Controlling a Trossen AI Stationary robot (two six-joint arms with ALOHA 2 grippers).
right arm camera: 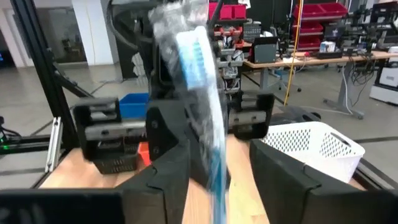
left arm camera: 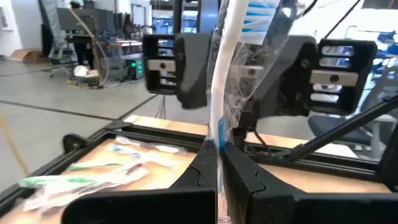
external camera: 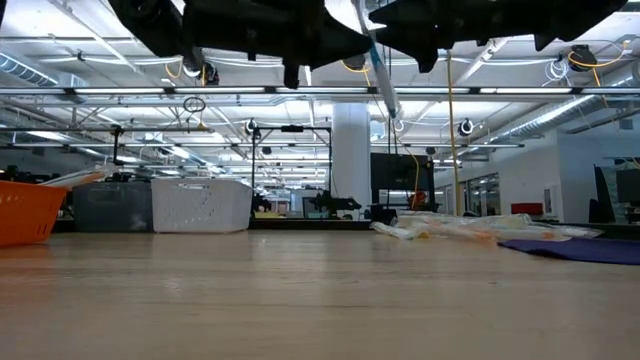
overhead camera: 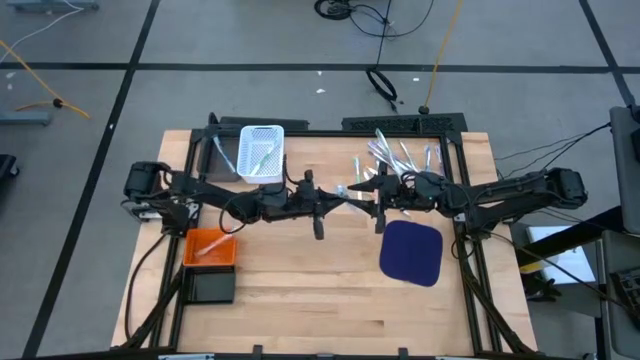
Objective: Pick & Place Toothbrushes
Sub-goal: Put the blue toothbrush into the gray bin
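Blue-bristled toothbrush (right arm camera: 202, 87) in clear wrap, held up in the air over the middle of the wooden table (overhead camera: 330, 290), between the two grippers. Left gripper (overhead camera: 340, 195) reaching in from 9 o'clock, fingers pressed together and pinching the wrapped handle (seen close in the left wrist view, where the white stem (left arm camera: 222, 81) rises straight out of the shut fingertips (left arm camera: 208, 165)). Right gripper (overhead camera: 378, 200) facing it from 3 o'clock, fingers (right arm camera: 168, 180) spread wide to either side of the brush, not touching it as far as can be told. From the low view, same brush (external camera: 381, 70) hanging slanted below the dark arms, well clear of the tabletop.

Loose pile of toothbrushes (overhead camera: 400, 158) in wrappers at about 1 o'clock on the table, near the back edge, just behind the right gripper; white, green and pale ones visible (left arm camera: 93, 165) in the left wrist view. White basket (overhead camera: 262, 152) at about 11 o'clock, with one brush visible inside. Orange bin (overhead camera: 210, 248) at 8 o'clock with a dark bin (overhead camera: 212, 287) just in front of it. Dark blue mat (overhead camera: 412, 252) at 4 o'clock, lying flat.
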